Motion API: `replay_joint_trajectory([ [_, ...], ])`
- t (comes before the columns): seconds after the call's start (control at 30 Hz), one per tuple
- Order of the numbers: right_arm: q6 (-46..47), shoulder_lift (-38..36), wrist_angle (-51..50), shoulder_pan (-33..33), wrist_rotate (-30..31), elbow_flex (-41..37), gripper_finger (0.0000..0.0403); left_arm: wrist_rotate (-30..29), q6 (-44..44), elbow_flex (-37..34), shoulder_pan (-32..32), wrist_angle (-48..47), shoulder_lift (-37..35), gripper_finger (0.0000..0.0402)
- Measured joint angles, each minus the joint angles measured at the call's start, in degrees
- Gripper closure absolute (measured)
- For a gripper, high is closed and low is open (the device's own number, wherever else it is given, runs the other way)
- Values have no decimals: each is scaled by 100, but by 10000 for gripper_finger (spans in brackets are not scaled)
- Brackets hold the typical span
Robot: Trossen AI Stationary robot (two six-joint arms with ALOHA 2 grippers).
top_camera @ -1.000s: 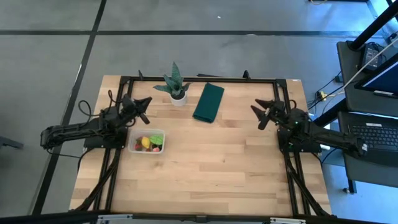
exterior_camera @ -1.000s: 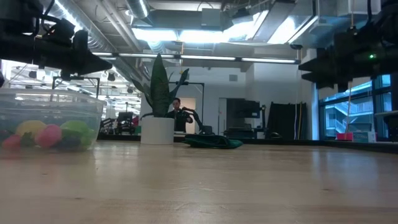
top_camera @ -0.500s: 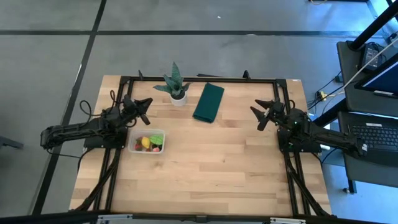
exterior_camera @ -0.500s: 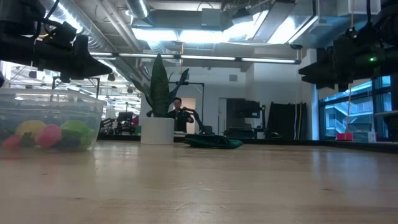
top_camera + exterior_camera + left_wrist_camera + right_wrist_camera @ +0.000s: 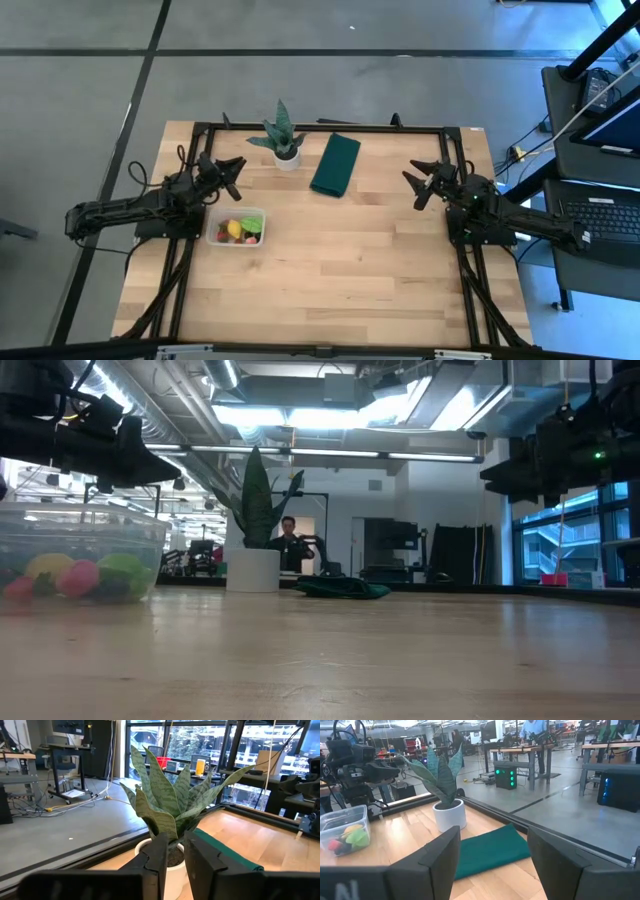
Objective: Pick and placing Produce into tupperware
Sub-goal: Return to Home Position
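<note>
The tupperware (image 5: 236, 227), a small clear rectangular container, stands on the table near its left side. The produce lies inside it: a light green leafy piece (image 5: 252, 226), a yellow piece (image 5: 234, 230), red pieces (image 5: 224, 235) and dark berries. In the low view the tupperware (image 5: 75, 565) shows the same coloured pieces through its wall. My left gripper (image 5: 234, 175) hovers above the table just beyond the tupperware's far side, its fingers (image 5: 176, 855) drawn together to a narrow slit, holding nothing. My right gripper (image 5: 413, 186) hovers open and empty over the table's right side.
A potted green plant (image 5: 283, 142) in a white pot stands near the far edge, straight ahead of my left gripper. A dark green folded cloth (image 5: 335, 165) lies to its right. Bare wood spans the middle and near part of the table. A person stands in the room beyond (image 5: 290, 540).
My left gripper has sunk slightly, then held still. The tupperware and produce have stayed in place.
</note>
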Motion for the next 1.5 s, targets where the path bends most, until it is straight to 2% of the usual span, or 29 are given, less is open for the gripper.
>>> replay_joint_trajectory([
  [0.9,-6,0,0,0,-1,2,169,0,0,2,0,0,0,301],
  [1.5,-6,0,2,0,0,7,169,0,0,2,0,0,0,297],
])
